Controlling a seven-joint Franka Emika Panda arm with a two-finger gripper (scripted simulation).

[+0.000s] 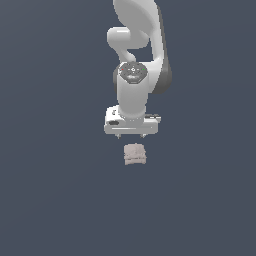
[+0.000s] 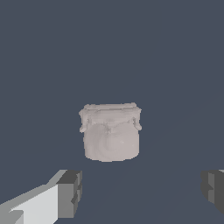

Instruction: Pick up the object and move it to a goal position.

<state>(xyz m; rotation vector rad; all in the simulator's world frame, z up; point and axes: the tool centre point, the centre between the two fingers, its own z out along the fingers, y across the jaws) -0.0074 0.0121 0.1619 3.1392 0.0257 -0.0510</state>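
Note:
The object [image 1: 134, 154] is a small pale pinkish-beige lumpy block lying on the dark floor just in front of the white arm. In the wrist view the object [image 2: 110, 131] looks roughly square with a ridged upper rim. My gripper [image 1: 131, 135] hangs above and slightly behind it, open, with nothing between its fingers. The two grey fingertips [image 2: 70, 194] stand wide apart in the wrist view, and the gap between them is wider than the object. The gripper [image 2: 142, 190] does not touch the object.
The white arm [image 1: 135, 60] rises behind the gripper in the exterior view. A plain dark blue-grey floor [image 1: 50, 190] surrounds the object on all sides. No goal marker shows.

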